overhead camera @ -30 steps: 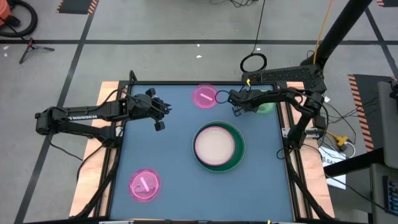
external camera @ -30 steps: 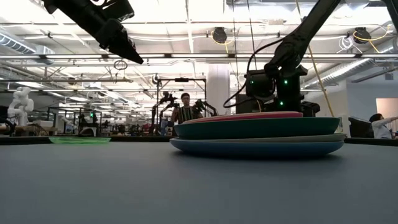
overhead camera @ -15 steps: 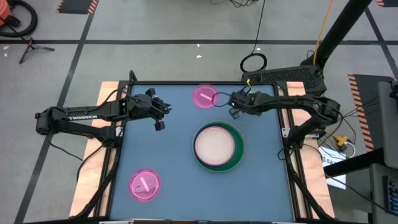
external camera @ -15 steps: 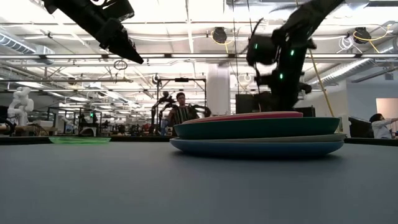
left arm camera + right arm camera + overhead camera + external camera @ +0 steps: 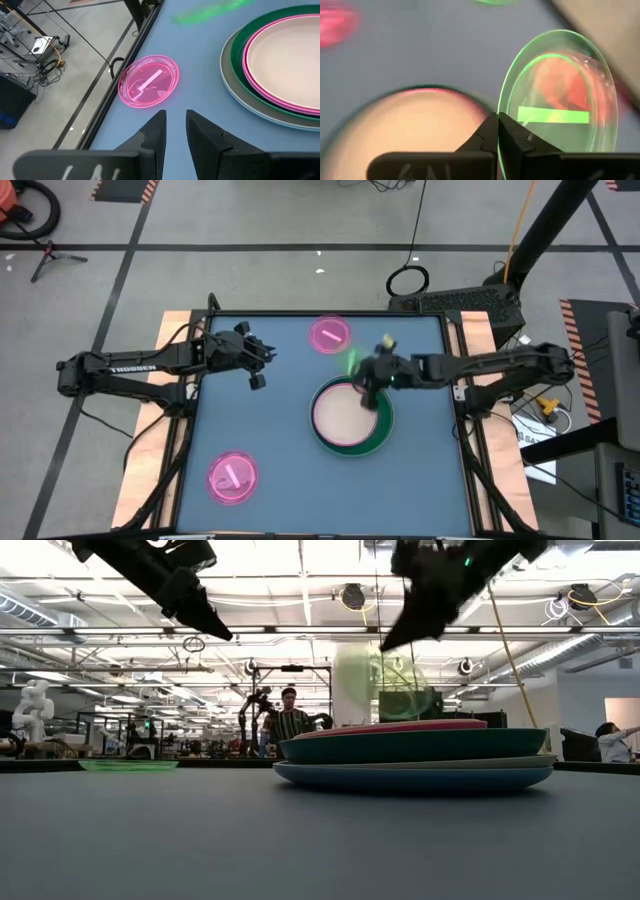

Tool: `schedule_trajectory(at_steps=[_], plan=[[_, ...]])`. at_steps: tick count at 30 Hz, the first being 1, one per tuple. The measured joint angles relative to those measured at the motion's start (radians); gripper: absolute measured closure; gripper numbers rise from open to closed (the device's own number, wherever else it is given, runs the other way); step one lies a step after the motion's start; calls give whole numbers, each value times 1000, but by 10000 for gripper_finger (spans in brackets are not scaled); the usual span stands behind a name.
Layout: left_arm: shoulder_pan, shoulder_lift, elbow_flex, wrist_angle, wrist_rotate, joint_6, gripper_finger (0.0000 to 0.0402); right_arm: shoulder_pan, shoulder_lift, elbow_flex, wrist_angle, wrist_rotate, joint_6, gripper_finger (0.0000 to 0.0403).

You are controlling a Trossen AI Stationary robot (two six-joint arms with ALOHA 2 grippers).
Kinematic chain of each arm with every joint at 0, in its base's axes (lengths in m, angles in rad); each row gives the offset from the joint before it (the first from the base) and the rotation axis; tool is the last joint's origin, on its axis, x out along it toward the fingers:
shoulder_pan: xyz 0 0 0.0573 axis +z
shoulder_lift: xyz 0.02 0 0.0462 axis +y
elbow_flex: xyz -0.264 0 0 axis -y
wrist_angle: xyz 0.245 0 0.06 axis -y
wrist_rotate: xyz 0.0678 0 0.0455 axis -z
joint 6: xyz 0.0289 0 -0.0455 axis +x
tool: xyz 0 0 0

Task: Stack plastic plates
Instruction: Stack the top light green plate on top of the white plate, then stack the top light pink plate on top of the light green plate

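Translucent green plate (image 5: 560, 95), clenched by its rim in my right gripper (image 5: 498, 125), should level over the plate stack (image 5: 350, 416) before release.

A stack of plates (image 5: 350, 416) is sitting just right of table centre: cream on top, then pink, dark green, grey and blue. A translucent green plate (image 5: 555, 95) is hanging on edge above the stack's 12 o'clock rim. Two translucent pink plates are lying flat, one (image 5: 329, 335) at 12 o'clock and one (image 5: 233, 478) at 7 o'clock.

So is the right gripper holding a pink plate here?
No, the right gripper is shut on the rim of a translucent green plate, held on edge.
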Motion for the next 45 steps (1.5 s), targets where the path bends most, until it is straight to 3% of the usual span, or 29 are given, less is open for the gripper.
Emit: schedule_trajectory(at_steps=[4, 8, 20, 34, 45], plan=[[0, 0, 0, 6, 0, -1, 321, 67, 2, 0, 47, -174, -37, 402], [0, 0, 0, 6, 0, -1, 321, 112, 2, 0, 38, -254, -9, 402], [0, 0, 0, 21, 0, -10, 321, 186, 18, 0, 33, -253, 28, 401], [0, 0, 0, 39, 0, -61, 321, 188, 89, 0, 14, -249, 78, 337], [-8, 61, 0, 59, -2, -202, 321, 180, 50, 0, -38, -201, -46, 315]])
